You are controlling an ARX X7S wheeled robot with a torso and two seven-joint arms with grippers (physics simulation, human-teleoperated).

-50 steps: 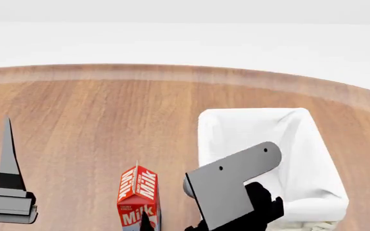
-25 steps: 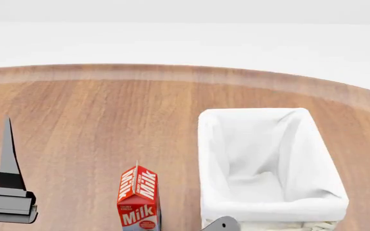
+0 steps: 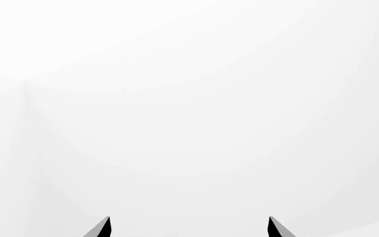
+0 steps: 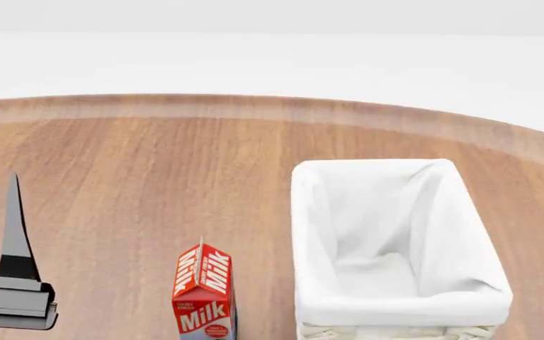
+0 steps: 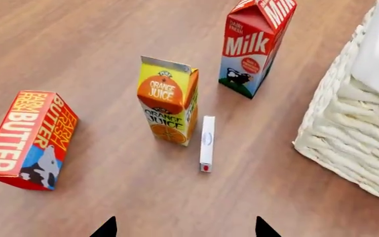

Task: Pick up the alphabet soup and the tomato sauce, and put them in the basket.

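My right hand (image 5: 184,228) was spread and empty, low over the tabletop (image 5: 77,44) near the juice (image 5: 168,101), milk (image 5: 255,47) and butter (image 5: 28,138) cartons; my left hand (image 3: 188,228) was also spread, gripping nothing and facing blank white. The basket (image 4: 399,241) looked empty, and neither the soup nor the sauce showed in any view. I judged both picks still to do.
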